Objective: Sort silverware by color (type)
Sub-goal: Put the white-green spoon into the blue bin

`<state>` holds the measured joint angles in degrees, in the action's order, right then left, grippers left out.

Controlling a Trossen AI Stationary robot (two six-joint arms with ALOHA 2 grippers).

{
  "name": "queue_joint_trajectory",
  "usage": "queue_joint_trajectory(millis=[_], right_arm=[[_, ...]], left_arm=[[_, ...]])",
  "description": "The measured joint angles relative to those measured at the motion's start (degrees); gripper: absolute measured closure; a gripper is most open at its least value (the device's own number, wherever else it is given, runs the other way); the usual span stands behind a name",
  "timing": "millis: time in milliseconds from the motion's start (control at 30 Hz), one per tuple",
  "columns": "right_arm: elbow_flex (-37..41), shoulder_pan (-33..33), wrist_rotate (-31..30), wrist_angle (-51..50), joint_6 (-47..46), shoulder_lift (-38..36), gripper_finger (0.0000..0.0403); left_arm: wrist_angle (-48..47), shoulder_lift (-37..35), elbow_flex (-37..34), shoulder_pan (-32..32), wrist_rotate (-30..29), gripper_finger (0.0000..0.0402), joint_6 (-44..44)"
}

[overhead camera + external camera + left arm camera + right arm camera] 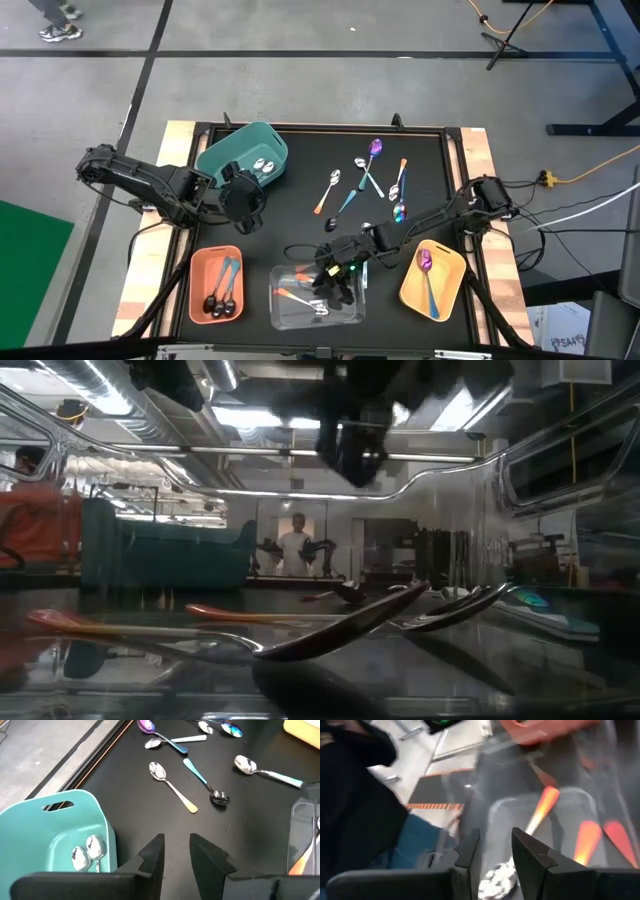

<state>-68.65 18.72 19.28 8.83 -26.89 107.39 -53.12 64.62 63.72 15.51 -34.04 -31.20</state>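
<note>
My right gripper (335, 277) (496, 851) hovers over the clear bin (352, 312), open. In the right wrist view an orange-handled spoon (540, 812) lies in the bin, its silver bowl (494, 881) showing in the gap between the fingers, apart from both. More orange-handled spoons (295, 296) rest on the bin floor. My left gripper (243, 197) (176, 851) is open and holds nothing, beside the teal bin (262, 137), which holds silver spoons (87, 851). Several loose spoons (362, 178) lie flat on the black mat, among them a purple-bowled one (376, 149).
The salmon bin (200, 262) holds black-bowled teal spoons (222, 295). The yellow bin (450, 262) holds a purple-bowled spoon (427, 270). The low view looks through the clear bin at its spoons (330, 635). A person (295, 545) stands far behind the table.
</note>
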Motion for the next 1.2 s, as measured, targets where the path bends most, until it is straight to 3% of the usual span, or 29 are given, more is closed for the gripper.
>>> queue_joint_trajectory(millis=[100,233,500,700,833,1067,1200], right_arm=[[-2.43,-0.01,2.0,-2.89,2.17,-1.25,0.0306],[-7.21,-0.43,1.51,-18.31,7.21,-3.77,0.0306],[-19.67,-0.85,-8.67,-54.44,24.62,-5.13,0.0307],[-21.76,-1.85,-12.65,-73.22,37.2,-5.65,0.0307],[-21.67,-4.63,-12.3,-81.38,43.91,-6.54,0.0307],[-21.67,-10.43,-4.81,-84.37,54.96,-7.87,0.0307],[-20.53,-13.05,-4.4,-87.49,57.4,-8.02,0.0307]], left_arm=[[0.13,0.0,0.0,-0.01,0.01,0.0317,0.0],[0.2,-0.02,0.0,0.0,0.0,0.0317,0.0],[0.2,-0.02,0.0,0.0,-0.01,0.0317,0.81],[0.24,-0.02,0.0,0.0,-0.02,0.0317,1.7],[0.22,-0.02,0.0,0.0,-0.02,0.0317,1.79],[0.13,-0.02,0.0,0.0,-0.04,0.0317,1.77],[-0.17,-0.02,0.0,0.0,0.0,0.0317,1.81]])
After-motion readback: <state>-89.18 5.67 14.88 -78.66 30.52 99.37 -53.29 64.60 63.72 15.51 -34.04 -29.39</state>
